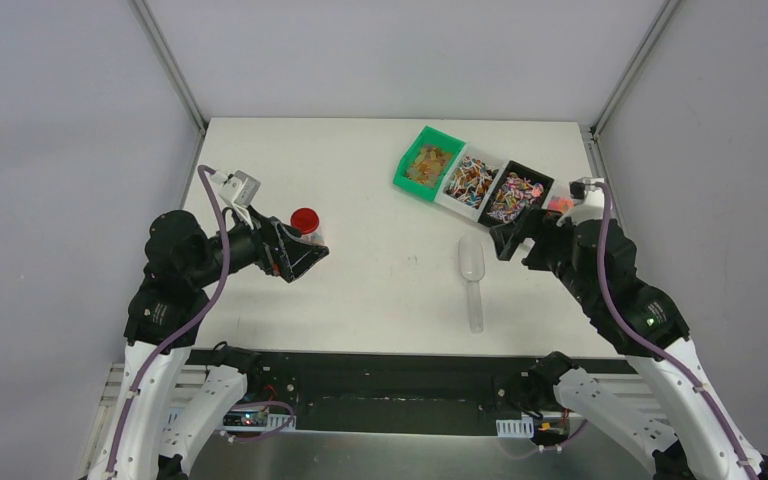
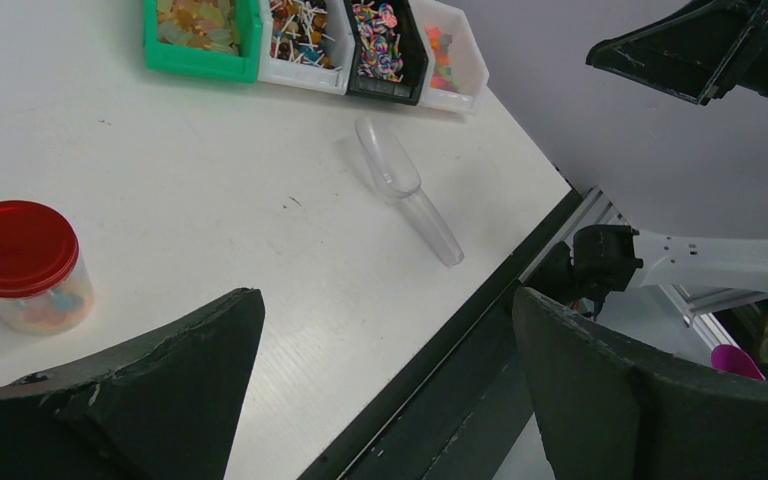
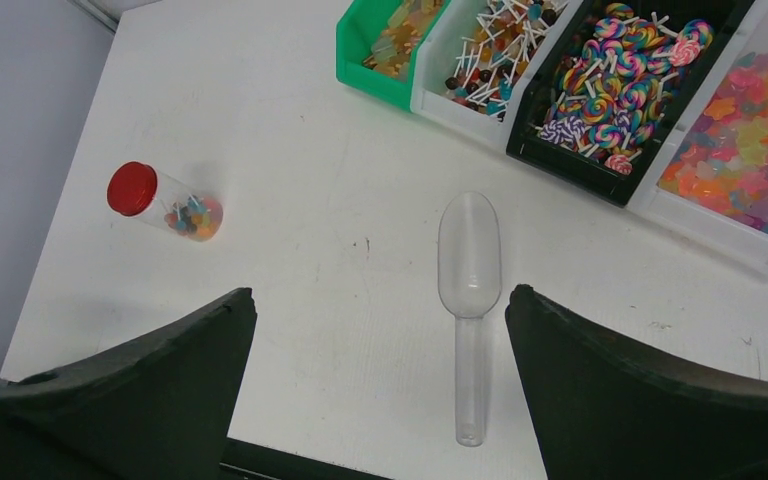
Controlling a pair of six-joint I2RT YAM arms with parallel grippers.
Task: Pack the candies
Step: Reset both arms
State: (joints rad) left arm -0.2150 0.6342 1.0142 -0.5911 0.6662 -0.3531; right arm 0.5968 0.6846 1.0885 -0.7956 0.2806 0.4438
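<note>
The candies lie in four bins at the back right: amber ones in a green bin [image 3: 385,40], stick sweets in a white bin [image 3: 490,50], multicolour swirls in a black bin [image 3: 620,85], and orange and pink ones in a second white bin [image 3: 750,160]. A clear jar [image 2: 25,265] with a red lid [image 1: 305,219] holds a few candies and stands just beyond my left gripper [image 1: 310,257], which is open and empty. My right gripper [image 3: 378,295] is open and hovers to the right of a clear scoop [image 3: 468,290] that lies flat on the table.
In the top view the bins [image 1: 470,180] form a slanted row along the table's back right, and the right arm hides part of the last one. The scoop [image 1: 472,280] lies between the two grippers. The table's near edge [image 2: 430,340] is well clear of my left gripper [image 2: 385,300].
</note>
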